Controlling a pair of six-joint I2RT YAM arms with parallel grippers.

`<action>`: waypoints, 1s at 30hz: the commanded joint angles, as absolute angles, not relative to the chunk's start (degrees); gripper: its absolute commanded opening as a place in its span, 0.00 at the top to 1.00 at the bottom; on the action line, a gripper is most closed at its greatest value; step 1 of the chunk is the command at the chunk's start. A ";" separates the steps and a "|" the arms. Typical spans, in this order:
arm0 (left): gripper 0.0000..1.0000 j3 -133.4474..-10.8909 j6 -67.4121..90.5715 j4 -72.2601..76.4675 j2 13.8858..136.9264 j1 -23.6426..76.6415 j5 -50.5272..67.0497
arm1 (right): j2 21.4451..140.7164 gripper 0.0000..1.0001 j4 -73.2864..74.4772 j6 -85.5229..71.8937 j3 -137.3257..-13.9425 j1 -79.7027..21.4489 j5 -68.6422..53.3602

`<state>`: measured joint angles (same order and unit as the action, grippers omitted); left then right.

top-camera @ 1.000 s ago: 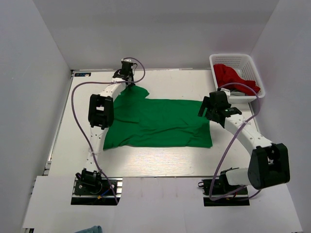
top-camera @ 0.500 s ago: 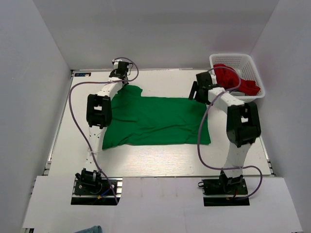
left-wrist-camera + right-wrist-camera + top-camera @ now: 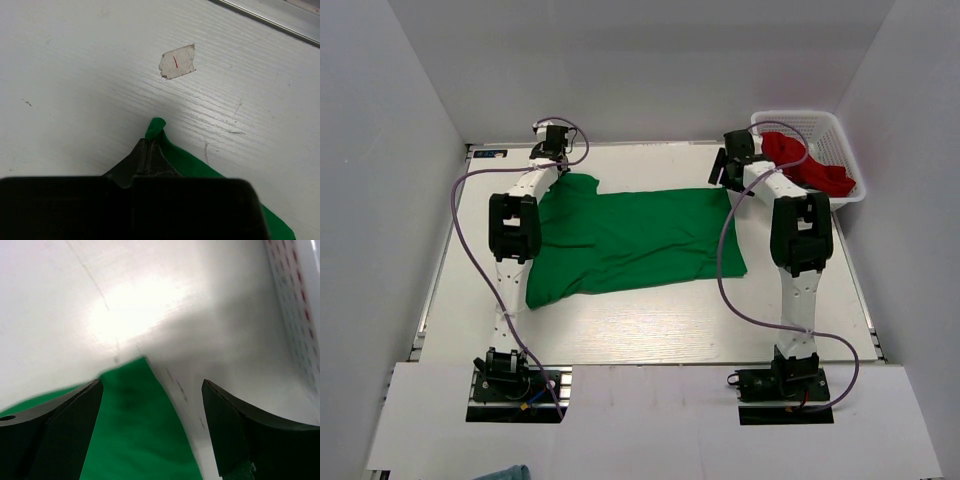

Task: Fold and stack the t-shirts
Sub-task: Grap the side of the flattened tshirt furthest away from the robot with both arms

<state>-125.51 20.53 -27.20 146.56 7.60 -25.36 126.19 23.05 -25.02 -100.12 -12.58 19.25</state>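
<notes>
Spread towards the far edge of the counter (image 3: 620, 335), the green t-shirt (image 3: 630, 240) has its far-left corner pinched in the closed left hand (image 3: 149, 146), its far-right corner lying beneath the wide-open right hand (image 3: 151, 384)

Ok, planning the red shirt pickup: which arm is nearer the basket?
Right. The right jaws hang open just left of the basket, over the green shirt's far right corner. The left jaws are across the table, shut on its far left corner.
</notes>
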 commanded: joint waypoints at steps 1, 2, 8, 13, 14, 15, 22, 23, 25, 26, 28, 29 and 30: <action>1.00 -123.49 19.69 -28.74 143.44 7.21 -23.65 | 129.80 0.15 20.13 -22.94 -104.94 -12.57 17.32; 1.00 -123.49 19.69 -28.74 143.44 7.21 -23.64 | 130.68 0.15 20.13 -22.50 -107.46 -12.48 16.27; 1.00 -123.49 19.69 -28.74 142.91 7.21 -23.64 | 135.61 0.22 21.62 -22.67 -111.18 -12.57 14.24; 1.00 -123.49 19.69 -29.36 142.38 6.68 -23.64 | 135.00 0.43 21.71 -23.12 -107.67 -12.66 14.50; 1.00 -123.49 19.69 -29.88 142.38 6.68 -23.64 | 134.91 0.50 21.62 -23.03 -107.32 -12.74 14.41; 1.00 -123.49 19.69 -29.88 141.77 6.68 -23.64 | 134.13 0.55 21.45 -23.11 -105.57 -12.66 14.33; 1.00 -121.29 20.21 -29.27 139.04 6.68 -22.94 | 131.13 1.00 20.57 -23.73 -102.48 -12.83 15.03; 1.00 -121.29 20.21 -29.27 138.52 6.68 -22.42 | 130.87 1.00 20.57 -23.38 -102.74 -12.66 14.94; 1.00 -120.76 20.21 -29.27 137.99 6.68 -22.41 | 130.17 1.00 20.48 -22.94 -103.09 -12.75 14.85; 1.00 -120.76 20.21 -29.27 137.99 6.68 -22.41 | 129.56 1.00 19.96 -21.90 -103.01 -12.92 15.03; 1.00 -120.24 20.21 -29.27 136.60 6.68 -22.41 | 128.59 1.00 18.82 -20.84 -103.27 -12.92 14.68; 1.00 -119.19 20.21 -29.27 135.89 6.68 -22.41 | 127.80 1.00 18.37 -20.48 -103.01 -13.09 14.24; 1.00 -118.48 20.74 -29.27 135.01 6.68 -22.41 | 126.75 1.00 17.50 -19.78 -102.75 -13.01 14.06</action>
